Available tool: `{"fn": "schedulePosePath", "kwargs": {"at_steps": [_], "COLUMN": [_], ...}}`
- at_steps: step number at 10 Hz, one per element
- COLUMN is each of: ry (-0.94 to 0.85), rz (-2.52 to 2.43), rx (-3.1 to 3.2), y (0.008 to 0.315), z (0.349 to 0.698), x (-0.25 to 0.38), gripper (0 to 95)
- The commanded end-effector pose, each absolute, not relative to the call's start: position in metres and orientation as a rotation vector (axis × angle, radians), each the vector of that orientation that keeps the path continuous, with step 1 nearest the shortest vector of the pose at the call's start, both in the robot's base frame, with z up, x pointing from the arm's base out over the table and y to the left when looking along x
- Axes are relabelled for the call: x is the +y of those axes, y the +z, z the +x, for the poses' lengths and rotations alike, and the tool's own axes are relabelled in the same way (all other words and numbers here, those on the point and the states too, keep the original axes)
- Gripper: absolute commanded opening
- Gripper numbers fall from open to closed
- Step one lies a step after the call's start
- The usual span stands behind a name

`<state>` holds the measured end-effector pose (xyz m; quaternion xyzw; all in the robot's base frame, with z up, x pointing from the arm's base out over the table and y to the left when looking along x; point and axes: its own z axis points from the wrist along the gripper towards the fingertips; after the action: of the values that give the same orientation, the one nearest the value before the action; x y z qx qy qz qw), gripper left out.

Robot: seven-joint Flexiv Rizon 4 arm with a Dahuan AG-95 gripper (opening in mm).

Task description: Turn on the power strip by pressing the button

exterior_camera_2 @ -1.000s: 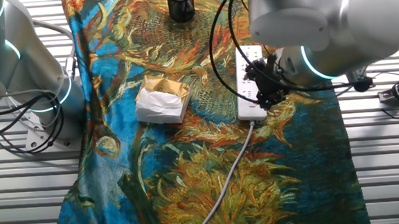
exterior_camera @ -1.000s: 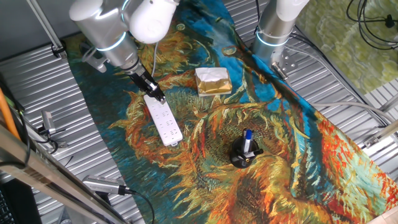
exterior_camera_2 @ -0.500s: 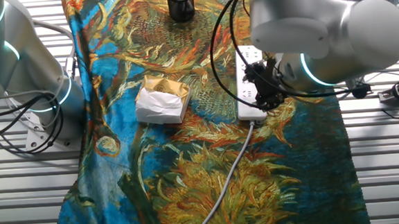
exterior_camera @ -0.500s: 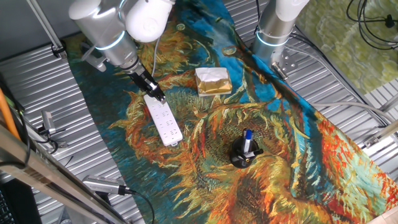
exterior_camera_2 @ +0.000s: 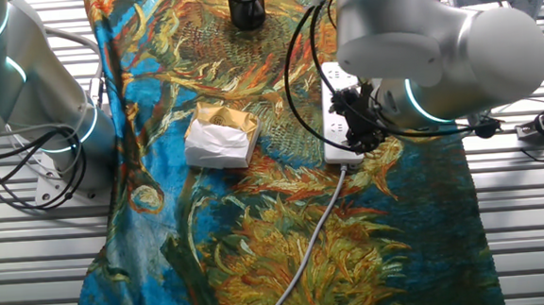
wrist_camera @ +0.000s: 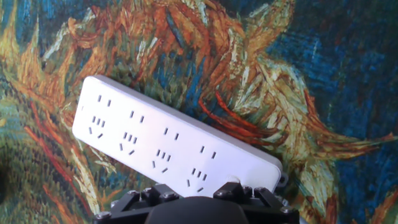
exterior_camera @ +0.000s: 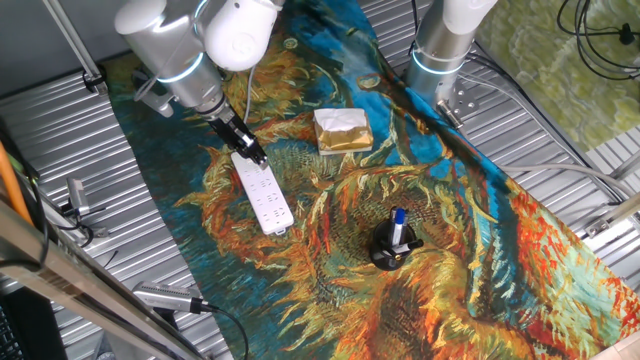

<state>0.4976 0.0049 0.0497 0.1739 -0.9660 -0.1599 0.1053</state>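
The white power strip (exterior_camera: 264,198) lies on the painted cloth, with rows of dark socket holes. It also shows in the other fixed view (exterior_camera_2: 337,118) and fills the middle of the hand view (wrist_camera: 168,146). My gripper (exterior_camera: 252,153) points down at the strip's cable end, its fingers about half open and touching or just above the strip. In the other fixed view the gripper (exterior_camera_2: 358,134) covers part of the strip near that end. The hand view shows only the gripper's base at the bottom edge. The button is hidden.
A gold foil packet (exterior_camera: 343,131) lies right of the strip. A black pen holder (exterior_camera: 392,245) stands nearer the front. The strip's grey cable (exterior_camera_2: 315,230) runs across the cloth. A second arm's base (exterior_camera: 445,50) stands at the back.
The arm has shifted very slightly over the strip's cable end. The strip and the other things have not moved.
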Motion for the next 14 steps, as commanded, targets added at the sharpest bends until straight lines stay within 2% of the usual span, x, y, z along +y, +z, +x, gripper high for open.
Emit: {"fn": "schedulePosePath", "kwargs": {"at_steps": [1, 14], "ry": [-0.468, -0.473], "rz": [0.512, 0.522], "rx": [-2.849, -2.857], "y": [0.049, 0.034], "z": [0.498, 0.496], "x": [0.006, 0.008], "gripper": [57.0, 57.0]}}
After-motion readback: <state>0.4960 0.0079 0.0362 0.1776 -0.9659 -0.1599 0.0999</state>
